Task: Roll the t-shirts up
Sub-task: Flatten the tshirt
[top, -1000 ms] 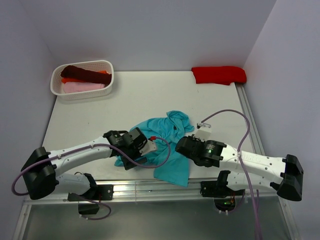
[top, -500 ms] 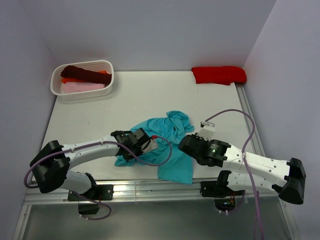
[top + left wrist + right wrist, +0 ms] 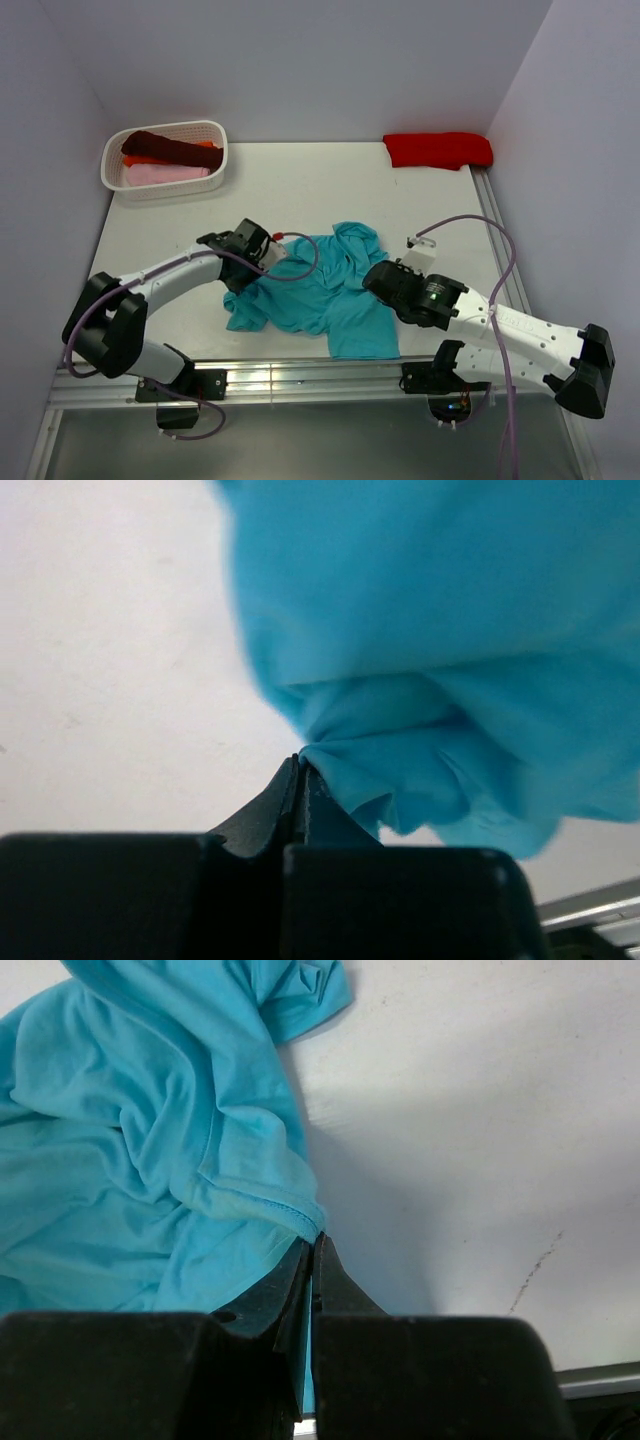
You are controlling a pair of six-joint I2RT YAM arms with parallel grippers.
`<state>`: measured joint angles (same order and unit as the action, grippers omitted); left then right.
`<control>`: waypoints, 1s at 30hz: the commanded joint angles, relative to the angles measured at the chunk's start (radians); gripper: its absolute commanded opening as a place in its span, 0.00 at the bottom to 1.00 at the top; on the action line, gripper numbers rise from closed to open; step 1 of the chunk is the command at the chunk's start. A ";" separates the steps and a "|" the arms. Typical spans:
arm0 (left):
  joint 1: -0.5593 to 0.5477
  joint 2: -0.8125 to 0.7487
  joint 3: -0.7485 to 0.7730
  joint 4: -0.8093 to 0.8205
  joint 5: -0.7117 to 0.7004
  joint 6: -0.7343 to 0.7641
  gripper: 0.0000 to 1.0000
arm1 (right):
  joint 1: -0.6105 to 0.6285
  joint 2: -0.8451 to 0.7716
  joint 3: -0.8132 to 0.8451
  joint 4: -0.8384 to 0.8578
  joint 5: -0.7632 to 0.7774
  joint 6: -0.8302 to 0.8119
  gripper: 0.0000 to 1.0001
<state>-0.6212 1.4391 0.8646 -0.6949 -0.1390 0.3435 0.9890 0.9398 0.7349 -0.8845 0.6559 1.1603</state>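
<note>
White tabletop [image 3: 300, 190] fills the floor of a pale, walled booth, and the teal shirt [image 3: 330, 300] lies crumpled on it, toward the front. We take that shirt as our marker. At its left side the left gripper [image 3: 300, 772] is pinched tight on a bunched fold of the cloth. At its right side the right gripper [image 3: 315, 1248] is closed just as narrowly on a stitched hem.

We judge this shirt to be at its very start: it is wrinkled and uneven, with cloth heaped at its far right corner, nothing flat and nothing rolled. It looks to need spreading first. Far beyond the shirt to the left, a basket [image 3: 222, 140] holds a maroon shirt [image 3: 170, 148], a pink shirt [image 3: 165, 175] and an orange shirt [image 3: 133, 160], which look like finished rolls. Far beyond it to the right, a red shirt [image 3: 438, 150] lies by the back wall; we cannot tell if it is rolled or only folded.

Bare table lies beyond the shirt, between it and the basket and red shirt, so we would spread it that way. On the near side the shirt's hem sits close to the table's front edge and the metal rail [image 3: 300, 378]; a tug that way could let it hang over. Right of the shirt there is bare table before the side edge.
</note>
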 commanded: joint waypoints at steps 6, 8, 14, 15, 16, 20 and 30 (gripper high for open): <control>0.228 0.134 0.238 0.061 -0.002 0.043 0.00 | -0.139 -0.059 -0.015 0.079 -0.005 -0.100 0.00; 0.265 0.179 0.330 0.058 0.004 0.037 0.00 | -0.203 -0.087 -0.014 0.101 -0.009 -0.131 0.00; 0.302 0.354 0.511 0.077 -0.022 -0.004 0.00 | -0.369 -0.088 0.014 0.165 -0.059 -0.220 0.00; 0.304 0.381 0.533 0.078 -0.021 -0.017 0.00 | -0.392 -0.084 0.017 0.177 -0.067 -0.234 0.00; 0.307 0.394 0.556 0.077 -0.025 -0.021 0.00 | -0.414 -0.073 0.020 0.199 -0.093 -0.264 0.00; 0.319 0.445 0.733 0.022 -0.010 -0.041 0.00 | -0.544 -0.053 0.064 0.269 -0.174 -0.346 0.00; 0.388 0.558 1.213 -0.055 0.027 -0.089 0.00 | -0.740 0.214 0.510 0.314 -0.320 -0.534 0.00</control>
<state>-0.2752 1.9759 1.9434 -0.7464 -0.1307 0.2886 0.2893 1.1110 1.0908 -0.6525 0.3920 0.7273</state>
